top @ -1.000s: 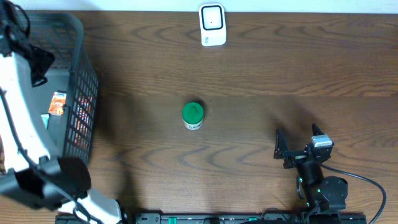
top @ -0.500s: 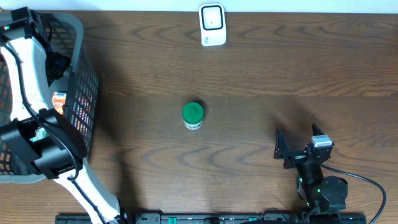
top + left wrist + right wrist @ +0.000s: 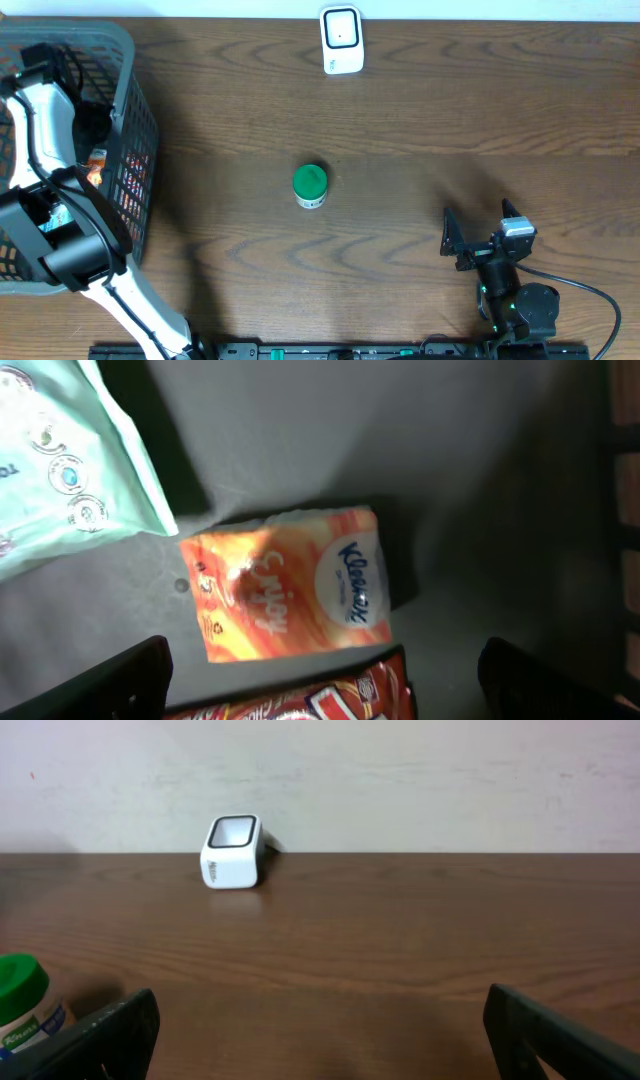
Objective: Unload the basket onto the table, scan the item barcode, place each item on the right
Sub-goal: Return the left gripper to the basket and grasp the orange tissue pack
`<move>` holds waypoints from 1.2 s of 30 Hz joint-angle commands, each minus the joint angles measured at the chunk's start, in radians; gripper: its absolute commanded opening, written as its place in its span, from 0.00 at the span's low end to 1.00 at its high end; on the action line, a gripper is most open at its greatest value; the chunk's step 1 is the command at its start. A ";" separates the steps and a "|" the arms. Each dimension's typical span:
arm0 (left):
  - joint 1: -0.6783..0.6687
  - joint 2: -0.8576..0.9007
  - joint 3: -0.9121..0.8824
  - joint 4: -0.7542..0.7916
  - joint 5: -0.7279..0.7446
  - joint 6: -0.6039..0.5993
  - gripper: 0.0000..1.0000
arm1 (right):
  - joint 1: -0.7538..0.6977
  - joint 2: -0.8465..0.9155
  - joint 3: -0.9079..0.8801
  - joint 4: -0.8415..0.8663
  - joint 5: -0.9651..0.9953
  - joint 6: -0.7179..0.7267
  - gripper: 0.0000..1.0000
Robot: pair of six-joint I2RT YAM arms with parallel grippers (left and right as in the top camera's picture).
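**Left arm.** Rises from the near-left corner of the table and arches over the basket, with the wrist turned down inside it. The left gripper hangs above the basket floor with its fingers spread wide and nothing between them.

**Basket contents – left wrist view.**
- An orange tissue packet lies flat on the grey floor, directly beneath the gripper and untouched.
- A pale green packet lies at the upper left, just apart from the orange one.
- A red packet sits at the lower edge, beside the tissue packet.

**Right arm.** Folded low at the near-right edge, forearm level, pointing toward the far side. The right gripper has its fingers wide apart and is empty.

**Table top.**
- A white scanner stands at the far edge, centre.
- A green-lidded jar stands upright mid-table – well apart from both grippers and the scanner.
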 commanded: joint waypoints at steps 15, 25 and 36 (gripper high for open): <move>0.010 0.007 -0.167 0.167 -0.008 0.002 0.97 | 0.007 -0.004 -0.003 -0.002 0.005 -0.010 0.99; 0.011 0.008 -0.239 0.242 -0.019 0.012 0.98 | 0.007 -0.004 -0.003 -0.002 0.005 -0.010 0.99; 0.024 0.005 -0.239 0.232 -0.105 0.108 0.77 | 0.007 -0.004 -0.003 -0.002 0.005 -0.010 0.99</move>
